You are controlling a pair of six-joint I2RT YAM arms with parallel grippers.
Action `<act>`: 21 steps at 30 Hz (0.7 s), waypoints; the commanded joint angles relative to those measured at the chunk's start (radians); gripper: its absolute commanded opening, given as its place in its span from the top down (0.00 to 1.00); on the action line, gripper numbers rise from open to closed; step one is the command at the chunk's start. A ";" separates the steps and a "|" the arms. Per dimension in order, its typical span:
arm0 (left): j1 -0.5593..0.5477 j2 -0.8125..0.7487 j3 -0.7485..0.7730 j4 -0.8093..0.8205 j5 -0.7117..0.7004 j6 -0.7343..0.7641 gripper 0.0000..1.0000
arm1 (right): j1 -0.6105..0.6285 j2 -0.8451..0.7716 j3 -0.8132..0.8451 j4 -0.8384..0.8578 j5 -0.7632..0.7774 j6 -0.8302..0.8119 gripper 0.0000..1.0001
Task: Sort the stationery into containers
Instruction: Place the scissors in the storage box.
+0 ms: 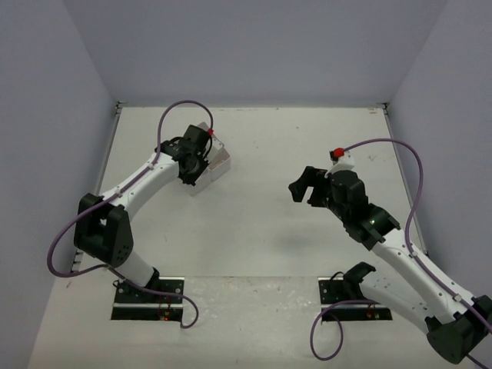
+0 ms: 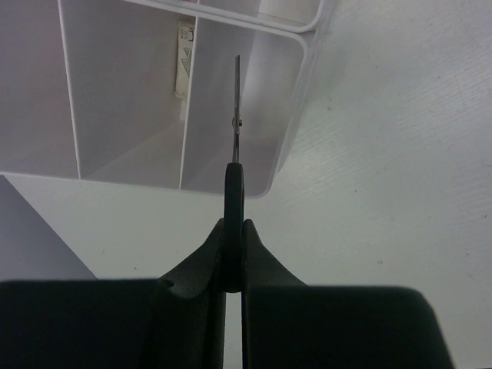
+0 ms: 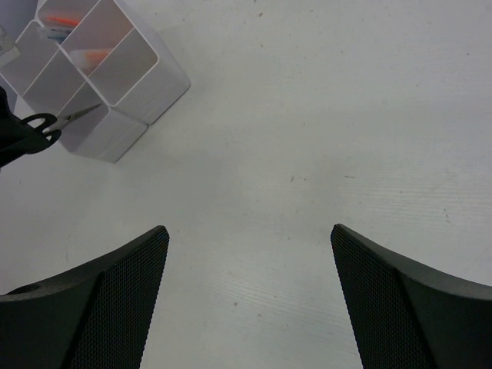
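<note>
**Scissors poised over the bins: sorting judged near its end**

Pale lavender walls (image 1: 254, 46) are enclosing a white table (image 1: 261, 246), on which no loose stationery is showing in any view. The containers (image 1: 221, 160), a block of about six opaque white bins, are sitting at the far left of the table. Some compartments are already carrying contents, so most of the sorting is judged done.

The left gripper (image 2: 234, 254) is hovering at the near edge of the block, its jaws pressing together on a black handle. The right gripper (image 3: 247, 238) is hanging well apart over bare table, jaws spread wide, holding and touching nothing.

The scissors (image 2: 236, 100), held by that handle, are pointing their closed blades out over one near compartment. They are not yet lying in a bin, and releasing them appears to be the step left.

Orange pieces (image 3: 94, 56), probably highlighters, are lying in two compartments.
</note>
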 commanded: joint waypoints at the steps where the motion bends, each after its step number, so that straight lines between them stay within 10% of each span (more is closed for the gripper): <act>1: 0.026 0.048 0.054 0.044 0.005 0.030 0.92 | -0.005 -0.002 -0.014 0.036 0.004 -0.015 0.11; 8: 0.030 0.007 0.034 0.104 0.019 -0.020 0.47 | -0.006 0.007 -0.022 0.051 -0.001 -0.021 0.11; 15: 0.030 -0.118 0.033 0.131 0.078 -0.080 0.42 | -0.006 0.018 -0.024 0.055 0.003 -0.021 0.11; 16: 0.029 -0.169 0.023 0.151 0.077 -0.100 0.03 | -0.005 0.013 -0.022 0.051 0.015 -0.023 0.11; 21: 0.030 -0.461 -0.160 0.395 0.062 -0.225 0.00 | -0.003 -0.045 0.066 -0.082 0.189 0.009 0.03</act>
